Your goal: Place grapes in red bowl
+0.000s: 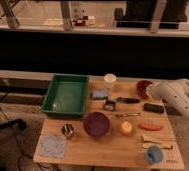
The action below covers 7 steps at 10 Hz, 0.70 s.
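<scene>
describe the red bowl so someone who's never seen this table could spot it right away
Start at the wooden table and go to its far right corner, away from the big green tray. The red bowl sits there at the back edge, partly covered by the white arm whose gripper is higher than its rim. It is small, round and orange-red, much smaller than the dark purple bowl near the front.

Tool (149, 91) well above the table, arm from right.
</scene>
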Motion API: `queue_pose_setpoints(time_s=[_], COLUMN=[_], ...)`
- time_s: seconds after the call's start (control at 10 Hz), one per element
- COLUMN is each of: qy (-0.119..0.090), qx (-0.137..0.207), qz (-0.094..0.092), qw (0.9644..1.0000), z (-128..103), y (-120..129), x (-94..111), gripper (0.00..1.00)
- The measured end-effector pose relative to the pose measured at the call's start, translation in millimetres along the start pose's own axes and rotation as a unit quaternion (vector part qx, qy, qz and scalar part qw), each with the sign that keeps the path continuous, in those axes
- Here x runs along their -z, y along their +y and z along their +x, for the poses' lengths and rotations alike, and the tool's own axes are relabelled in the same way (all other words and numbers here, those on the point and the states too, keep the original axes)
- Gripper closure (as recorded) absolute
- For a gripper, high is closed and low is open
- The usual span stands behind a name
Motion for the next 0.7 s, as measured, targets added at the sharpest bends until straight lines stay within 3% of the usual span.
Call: queue_pose_setpoints(time_s=[0.7], qy=[-0.002], qx=[0.005], qz=[0.000], qw=[1.0000], z=[-6], y=[15], x=[3], gripper=[0.99])
